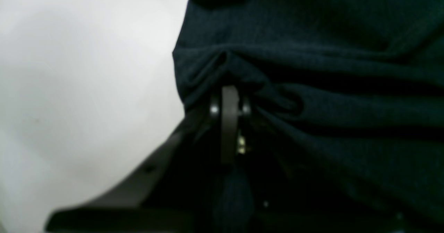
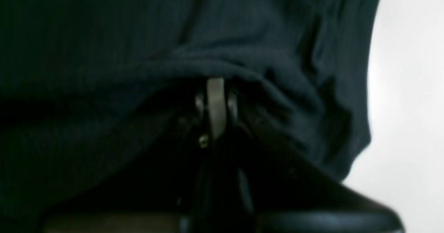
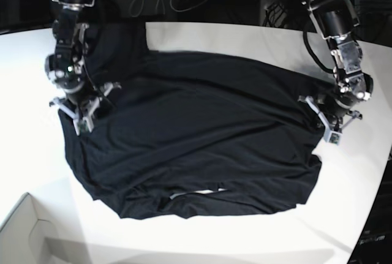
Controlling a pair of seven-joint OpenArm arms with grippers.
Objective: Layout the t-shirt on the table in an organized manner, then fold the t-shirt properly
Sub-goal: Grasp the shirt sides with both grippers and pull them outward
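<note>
Left wrist view: my left fingers [image 1: 229, 97] are closed on a bunched edge of the t-shirt [image 1: 312, 69]. Risk: the thin pinch slips under tension.

Right wrist view: my right fingers [image 2: 215, 94] are clamped on the opposite edge; uneven pulling would skew the cloth.

Base view: the black t-shirt [image 3: 196, 129] lies spread on the white surface [image 3: 343, 215], wrinkled, its near hem rumpled.

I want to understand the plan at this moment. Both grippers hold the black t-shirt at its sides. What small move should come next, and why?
Probably draw the two arms slightly apart to tension the cloth. The left gripper and right gripper are each shut on a bunched edge of the t-shirt, which lies spread on the table but with diagonal wrinkles and a rumpled near edge.
</note>
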